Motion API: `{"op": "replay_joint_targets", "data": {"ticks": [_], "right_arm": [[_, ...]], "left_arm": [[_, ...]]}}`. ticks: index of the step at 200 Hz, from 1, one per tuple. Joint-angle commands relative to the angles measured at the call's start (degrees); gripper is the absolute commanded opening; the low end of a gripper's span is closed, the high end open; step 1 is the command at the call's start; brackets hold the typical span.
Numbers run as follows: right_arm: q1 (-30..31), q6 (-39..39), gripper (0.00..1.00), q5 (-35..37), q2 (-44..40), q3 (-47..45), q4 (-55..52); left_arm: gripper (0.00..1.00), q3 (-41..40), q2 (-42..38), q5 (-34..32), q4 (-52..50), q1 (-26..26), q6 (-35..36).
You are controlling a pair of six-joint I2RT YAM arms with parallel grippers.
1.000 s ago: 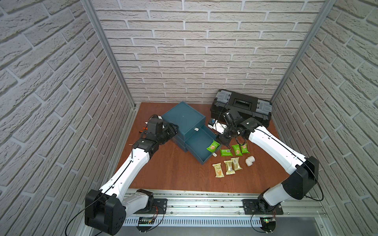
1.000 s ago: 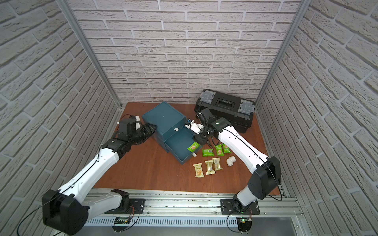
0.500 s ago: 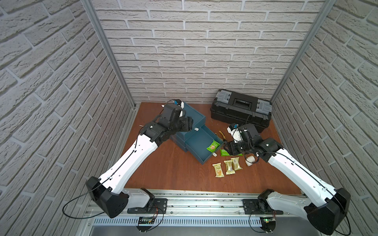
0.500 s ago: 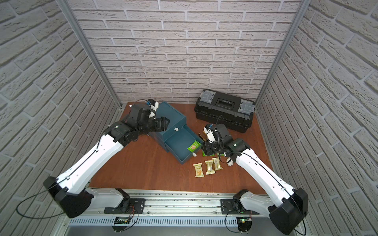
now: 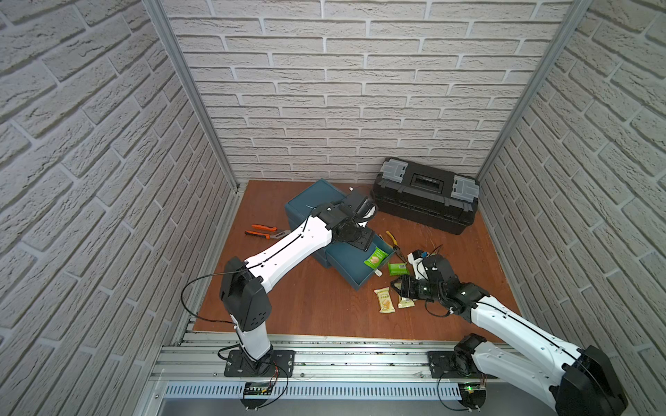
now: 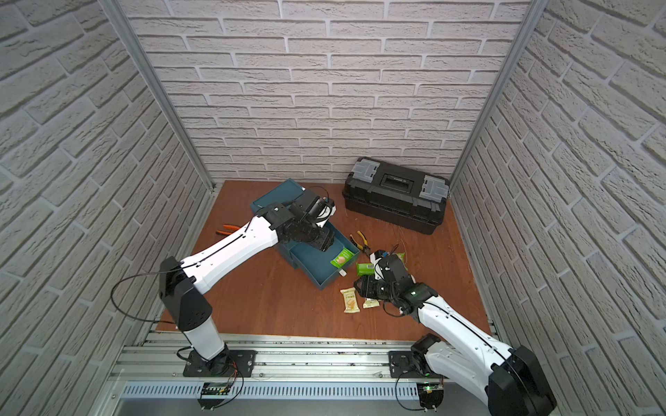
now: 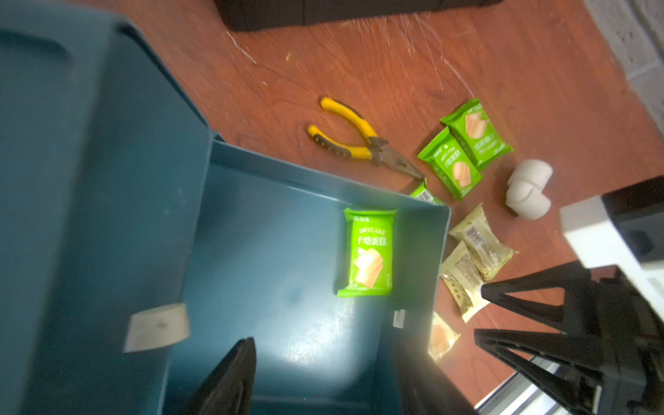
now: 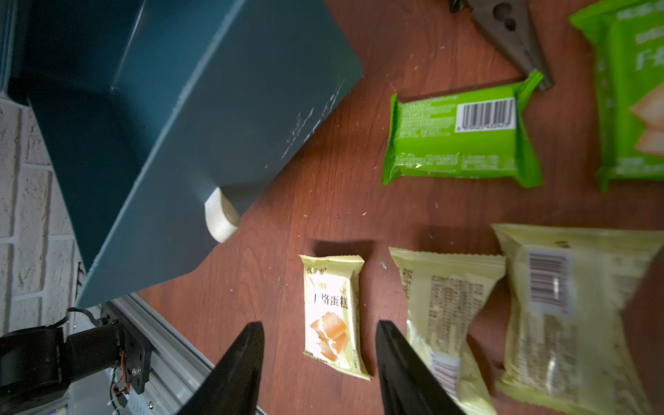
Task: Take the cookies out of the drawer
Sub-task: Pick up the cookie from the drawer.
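The teal drawer (image 5: 351, 277) (image 7: 305, 176) stands pulled out of its cabinet (image 5: 313, 203). One green cookies packet (image 5: 376, 258) (image 6: 341, 258) (image 7: 369, 251) lies inside it. My left gripper (image 5: 360, 245) (image 7: 323, 345) hangs open over the drawer and holds nothing. Outside on the table lie green packets (image 5: 397, 268) (image 8: 460, 140) (image 7: 451, 163) and pale gold packets (image 5: 384, 300) (image 6: 350, 300) (image 7: 481, 248). My right gripper (image 5: 400, 288) (image 8: 320, 325) is open and empty, low over the gold ones, with one gold packet (image 8: 330, 287) in line with its gap.
A black toolbox (image 5: 425, 194) stands at the back right. Yellow-handled pliers (image 5: 394, 243) (image 7: 354, 138) lie beside the drawer. Orange-handled pliers (image 5: 265, 231) lie left of the cabinet. A white pipe elbow (image 7: 528, 188) sits near the packets. The drawer's white knob (image 8: 221, 215) faces the table's front.
My left arm has swung from the cabinet's left side across it to above the open drawer. My right arm has drawn back from the drawer to the packets on the table.
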Motion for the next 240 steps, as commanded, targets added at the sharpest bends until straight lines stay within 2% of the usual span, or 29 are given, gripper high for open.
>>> {"op": "replay_joint_targets", "data": {"ticks": [1,70,240], "right_arm": [[-0.15,2.98,0.55,-5.58,2.33,-0.68,14.97],[-0.13,3.97,0.52,-10.43,11.12,-1.54,25.94],[-0.13,3.29,0.16,-10.18,14.22,-1.82,28.97]], "left_arm": [[0.64,2.58,2.82,0.91,-2.62,-0.14,1.31],[0.62,1.91,5.34,0.59,-0.40,0.43,-0.11],[0.63,3.01,9.79,3.59,1.09,0.27,-0.44]]}}
